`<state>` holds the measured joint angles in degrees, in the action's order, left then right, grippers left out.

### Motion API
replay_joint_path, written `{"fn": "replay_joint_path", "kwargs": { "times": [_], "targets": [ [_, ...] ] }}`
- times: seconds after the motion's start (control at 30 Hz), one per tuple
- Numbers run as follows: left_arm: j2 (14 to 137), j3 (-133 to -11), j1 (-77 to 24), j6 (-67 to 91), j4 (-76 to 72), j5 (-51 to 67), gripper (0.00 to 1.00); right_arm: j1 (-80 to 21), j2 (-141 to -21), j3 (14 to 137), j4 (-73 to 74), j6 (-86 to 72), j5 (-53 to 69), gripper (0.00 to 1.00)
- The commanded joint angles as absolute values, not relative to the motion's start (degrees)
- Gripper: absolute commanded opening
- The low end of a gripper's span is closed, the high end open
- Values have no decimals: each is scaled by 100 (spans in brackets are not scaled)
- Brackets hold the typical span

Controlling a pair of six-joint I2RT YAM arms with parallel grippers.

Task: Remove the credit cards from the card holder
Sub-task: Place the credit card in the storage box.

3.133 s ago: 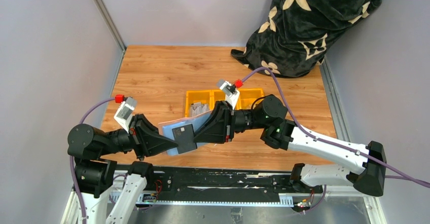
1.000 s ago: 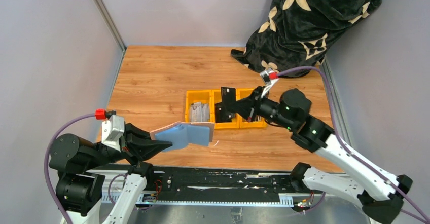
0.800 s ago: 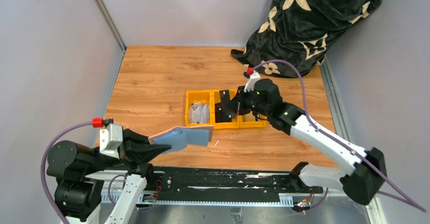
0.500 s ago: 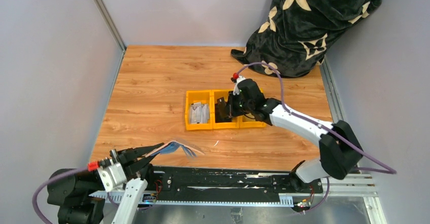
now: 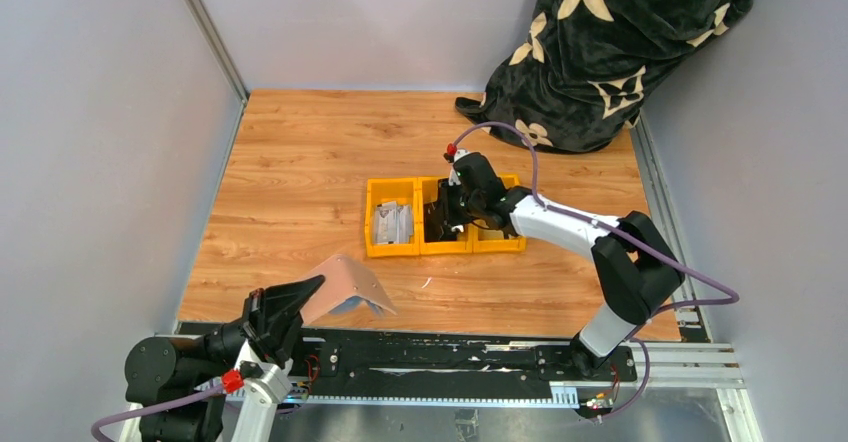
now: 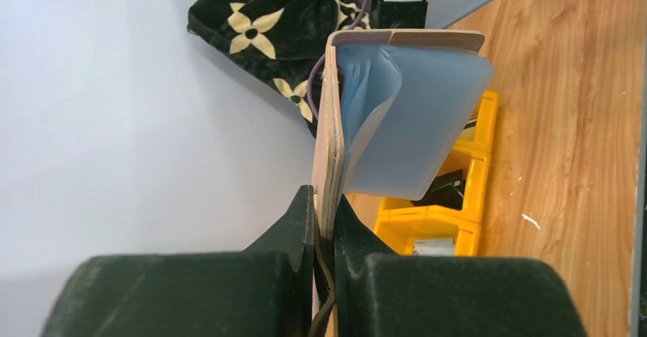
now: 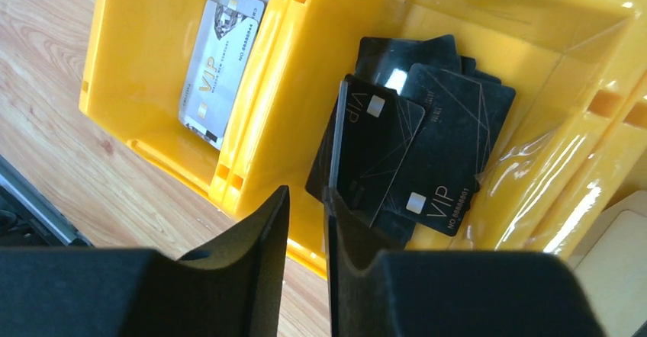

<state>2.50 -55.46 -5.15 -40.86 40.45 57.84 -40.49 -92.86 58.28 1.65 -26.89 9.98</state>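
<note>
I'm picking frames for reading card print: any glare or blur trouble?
Right wrist: glare on the clear film in the yellow bin, white hotspot on a black card, fingers soft. Left wrist: fingers blurred, card holder sharp. Top external: even light.

Yellow bins [image 7: 305, 85], black credit cards [image 7: 427, 139], blue-tan card holder [image 6: 416, 123]

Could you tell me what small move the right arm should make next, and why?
Probably open the right gripper a little wider: its jaws are slightly parted, and a black card leans edge-on against one finger above the black pile in the yellow bin.
</note>
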Motion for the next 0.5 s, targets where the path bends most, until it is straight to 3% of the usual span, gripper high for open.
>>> {"fn": "replay_joint_path", "kwargs": {
  "times": [0.0,0.13,0.3,0.47],
  "targets": [
    [234,-5440,-425,-4760,3987,6049,0,-3976,-9215,6067,182,-2609,688,34],
    [224,-5368,-407,-4847,3984,6111,0,-3983,-8575,6051,289,-2655,640,47],
    [224,-5160,-396,-5015,3977,6237,0,-4199,-7396,5885,49,-2731,988,54],
    [255,-4871,-378,-5398,3972,6400,0,-5031,-6755,5815,-227,-2786,1152,55]
  ]
}}
